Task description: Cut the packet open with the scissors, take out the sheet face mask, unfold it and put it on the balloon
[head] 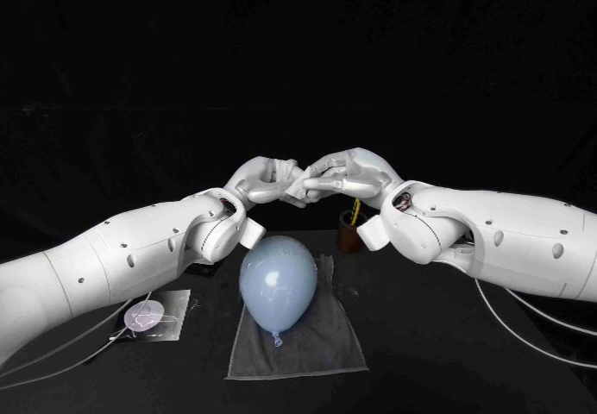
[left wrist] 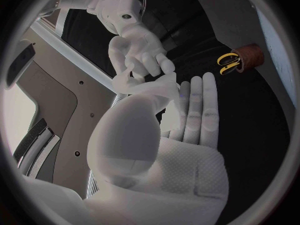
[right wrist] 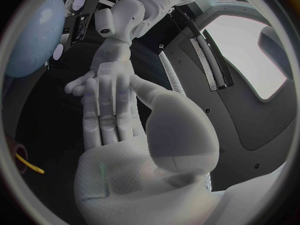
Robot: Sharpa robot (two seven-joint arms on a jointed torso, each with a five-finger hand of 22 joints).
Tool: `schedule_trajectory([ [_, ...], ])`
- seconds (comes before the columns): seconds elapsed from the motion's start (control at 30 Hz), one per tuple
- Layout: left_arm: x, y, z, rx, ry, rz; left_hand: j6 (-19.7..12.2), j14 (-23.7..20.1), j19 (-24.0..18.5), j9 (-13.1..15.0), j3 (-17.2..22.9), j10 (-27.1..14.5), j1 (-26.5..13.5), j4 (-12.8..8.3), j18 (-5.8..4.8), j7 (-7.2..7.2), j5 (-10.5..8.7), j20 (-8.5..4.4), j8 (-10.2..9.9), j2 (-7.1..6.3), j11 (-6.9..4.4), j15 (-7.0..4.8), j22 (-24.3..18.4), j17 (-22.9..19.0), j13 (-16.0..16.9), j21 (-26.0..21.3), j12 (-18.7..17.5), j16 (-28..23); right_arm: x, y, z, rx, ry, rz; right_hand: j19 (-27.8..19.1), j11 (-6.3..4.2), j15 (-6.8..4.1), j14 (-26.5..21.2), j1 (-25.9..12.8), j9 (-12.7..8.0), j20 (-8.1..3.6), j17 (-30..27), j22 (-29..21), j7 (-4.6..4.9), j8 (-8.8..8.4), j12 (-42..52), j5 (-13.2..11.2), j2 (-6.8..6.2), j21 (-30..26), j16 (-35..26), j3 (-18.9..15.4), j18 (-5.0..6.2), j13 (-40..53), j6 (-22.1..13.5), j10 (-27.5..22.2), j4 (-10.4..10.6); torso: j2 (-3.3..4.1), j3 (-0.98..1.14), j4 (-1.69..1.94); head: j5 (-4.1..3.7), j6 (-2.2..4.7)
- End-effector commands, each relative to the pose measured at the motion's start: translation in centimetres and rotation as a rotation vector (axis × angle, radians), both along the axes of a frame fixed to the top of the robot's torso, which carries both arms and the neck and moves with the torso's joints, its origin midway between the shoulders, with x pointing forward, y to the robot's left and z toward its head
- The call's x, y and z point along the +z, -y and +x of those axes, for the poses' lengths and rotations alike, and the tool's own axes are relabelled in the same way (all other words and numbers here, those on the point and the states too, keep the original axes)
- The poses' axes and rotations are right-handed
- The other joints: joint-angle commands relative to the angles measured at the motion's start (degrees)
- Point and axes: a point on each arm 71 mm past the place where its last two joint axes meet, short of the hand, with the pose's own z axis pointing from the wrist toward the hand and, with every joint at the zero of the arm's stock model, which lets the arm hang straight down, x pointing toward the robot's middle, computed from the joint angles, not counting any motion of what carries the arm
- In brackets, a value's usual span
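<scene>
Surface: black table [head: 436, 371] against a dark backdrop.
Balloon: pale blue balloon [head: 278, 280] lay on a grey cloth [head: 298, 354], mid-table.
Packet: packet [head: 155, 315] lay flat beside the cloth, under the left arm.
Scissors: yellow-handled scissors [head: 356, 210] stood in a brown holder [head: 349, 240] behind the right arm.
Hands: left hand [head: 261, 179] and right hand [head: 348, 171] were raised above the balloon, fingertips meeting; something white and crumpled was pinched between them.

The balloon [head: 278, 280] lies on a cloth [head: 311, 354] at the worktop's [head: 436, 366] middle. The packet [head: 155, 315] lies near the cloth's left side. Behind and right of the balloon stands a cup [head: 349, 238] with the scissors [head: 357, 210] in it. Above and behind the balloon, the left robot hand [head: 264, 181] and right robot hand [head: 345, 172] touch.
</scene>
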Motion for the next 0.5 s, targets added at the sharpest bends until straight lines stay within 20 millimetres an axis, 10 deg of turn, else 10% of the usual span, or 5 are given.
schedule_trajectory([
  [0.03,0.1,0.8,-0.3,-0.07,0.037,0.036,0.2,-0.3,-0.3,4.2,0.2,0.1,0.4,-0.2,0.67,0.41,0.17,-0.04,0.1,0.04,-0.01,-0.01,-0.1,0.1,0.0,-0.2,-0.2,-0.4,0.5,-0.3,0.6,-0.007,-0.014,-0.016,-0.8,0.23,0.2,-0.9,-0.3,0.4,0.02,0.1,0.0,0.16,0.24,-0.3,0.2,0.26,-0.1,0.3,0.2,0.39,0.2,-0.7,-0.8,0.3,0.06,0.04,0.08,0.14,0.35],
  [0.3,-0.3,1.3,-0.5,-0.12,0.017,0.073,0.2,-0.3,-0.3,4.2,0.2,0.1,0.4,-0.2,0.68,0.41,0.17,-0.04,0.1,0.05,0.0,-0.01,-0.1,0.1,0.0,-0.2,-0.2,-0.4,1.7,-0.8,1.5,0.015,-0.037,-0.031,-1.7,1.97,1.06,-2.1,-2.0,0.1,0.66,0.8,-0.1,1.84,-1.12,-2.9,0.1,0.47,-0.4,0.9,-0.9,0.41,-0.3,-3.4,-5.4,2.1,0.04,0.04,-0.01,0.26,0.49],
  [0.5,-0.7,1.4,-0.6,-0.189,-0.052,0.06,0.1,-0.3,-0.2,4.3,0.2,0.1,0.4,-0.2,0.69,0.41,0.17,-0.04,0.1,0.1,0.01,-0.01,0.0,0.1,0.0,-0.1,-0.2,-0.5,2.0,-0.8,1.7,0.042,-0.064,-0.053,-0.6,3.23,1.23,-1.4,-5.1,-2.3,0.67,2.3,0.0,4.24,-6.56,-3.6,0.1,-0.48,0.1,3.5,-3.1,0.52,-0.1,-8.3,-6.1,5.6,0.04,0.05,-0.09,0.16,0.62],
])
